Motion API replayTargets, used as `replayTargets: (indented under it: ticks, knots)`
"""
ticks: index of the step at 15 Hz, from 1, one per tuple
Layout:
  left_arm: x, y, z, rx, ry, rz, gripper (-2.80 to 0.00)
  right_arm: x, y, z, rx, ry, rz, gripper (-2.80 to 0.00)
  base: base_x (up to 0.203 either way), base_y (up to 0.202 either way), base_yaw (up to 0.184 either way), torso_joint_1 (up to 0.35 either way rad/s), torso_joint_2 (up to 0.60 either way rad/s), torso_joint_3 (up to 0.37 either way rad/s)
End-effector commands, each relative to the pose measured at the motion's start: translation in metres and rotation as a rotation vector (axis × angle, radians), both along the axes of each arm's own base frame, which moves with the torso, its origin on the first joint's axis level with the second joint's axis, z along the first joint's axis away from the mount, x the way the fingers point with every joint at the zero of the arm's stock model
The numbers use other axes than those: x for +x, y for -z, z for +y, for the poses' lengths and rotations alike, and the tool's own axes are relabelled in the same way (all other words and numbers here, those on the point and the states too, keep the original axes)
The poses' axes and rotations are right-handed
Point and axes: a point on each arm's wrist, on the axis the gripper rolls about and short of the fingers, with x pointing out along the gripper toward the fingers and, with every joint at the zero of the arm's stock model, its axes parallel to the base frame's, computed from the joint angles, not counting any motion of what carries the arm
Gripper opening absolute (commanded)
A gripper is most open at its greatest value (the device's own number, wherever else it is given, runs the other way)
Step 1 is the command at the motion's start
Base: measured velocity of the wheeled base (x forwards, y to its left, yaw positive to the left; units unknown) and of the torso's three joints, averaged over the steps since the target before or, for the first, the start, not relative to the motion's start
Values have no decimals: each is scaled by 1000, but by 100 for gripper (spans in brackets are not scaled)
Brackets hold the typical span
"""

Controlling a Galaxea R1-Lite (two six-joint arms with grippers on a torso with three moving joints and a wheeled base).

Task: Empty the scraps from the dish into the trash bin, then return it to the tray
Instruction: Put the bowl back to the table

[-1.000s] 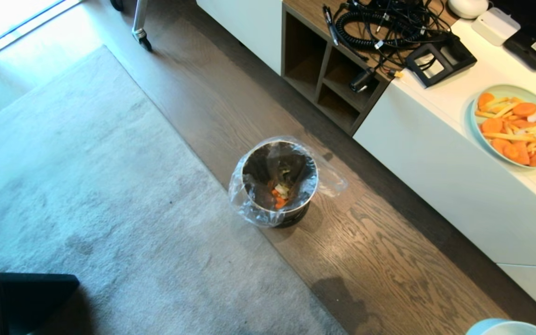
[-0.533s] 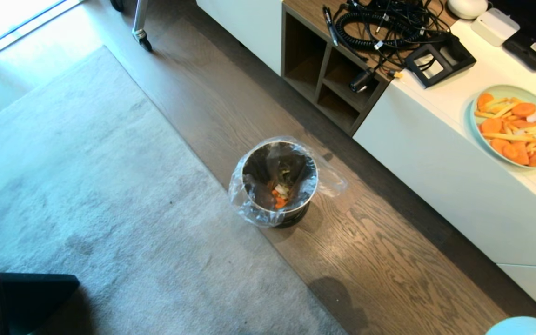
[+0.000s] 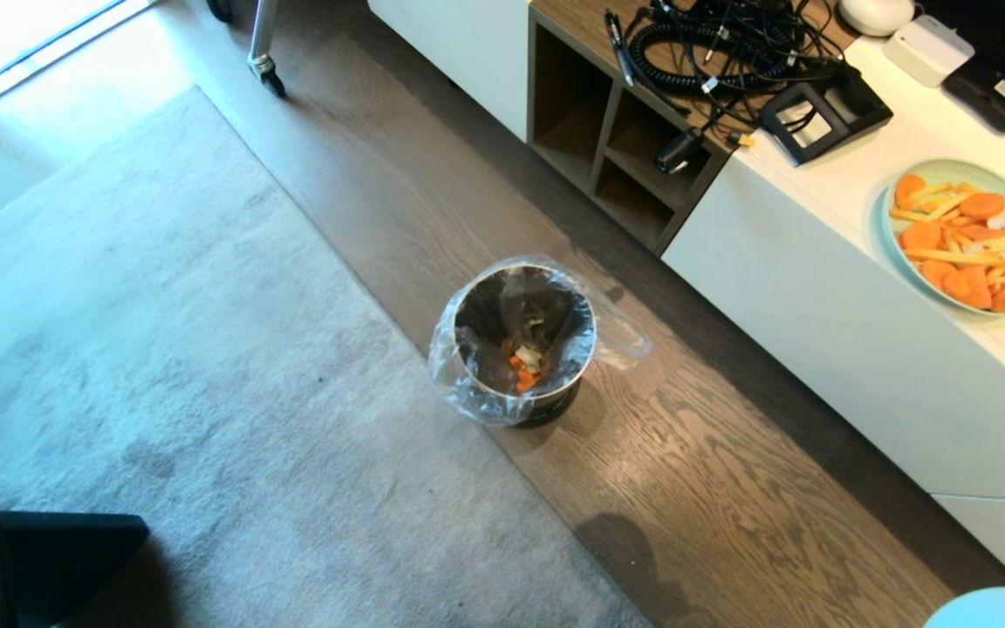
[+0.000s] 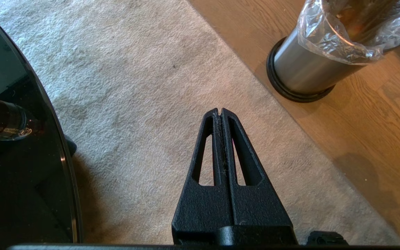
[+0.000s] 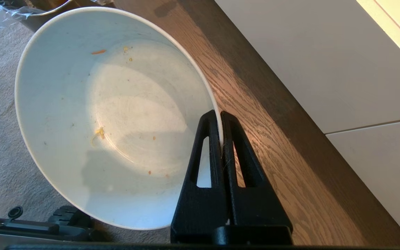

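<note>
The steel trash bin (image 3: 523,340) with its clear liner stands on the wood floor at the rug's edge, also seen in the left wrist view (image 4: 304,69). Orange and pale scraps (image 3: 524,366) lie at its bottom. The white dish (image 5: 116,114) holds only a few crumbs and is tilted; my right gripper (image 5: 219,113) is shut on its rim. A sliver of the dish (image 3: 991,610) shows at the head view's lower right corner, well away from the bin. My left gripper (image 4: 219,110) hangs shut and empty over the rug. The tray is out of view.
A white cabinet (image 3: 816,305) runs along the right, bearing a pale-green plate of carrots and fries (image 3: 965,235) and a tangle of cables (image 3: 712,44). A grey rug (image 3: 162,349) covers the left floor. The black glass tabletop (image 4: 19,166) edges in at the left.
The sliver of the dish at the head view's bottom edge has slid rightward, toward the corner. The bin and the left gripper have stayed put.
</note>
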Motion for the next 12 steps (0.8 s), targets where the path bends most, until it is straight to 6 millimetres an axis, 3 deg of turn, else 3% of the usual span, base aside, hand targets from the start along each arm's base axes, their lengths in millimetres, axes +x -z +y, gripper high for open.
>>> replayTargets:
  ticks: [1,12]
  knots:
    - [0,0,0,-1,0,-1,-280,0,0,0,-1,0,1,-280,0,0,0,0,0,0]
    - [0,0,0,-1,0,-1,-280,0,0,0,-1,0,1,-280,0,0,0,1,1,19]
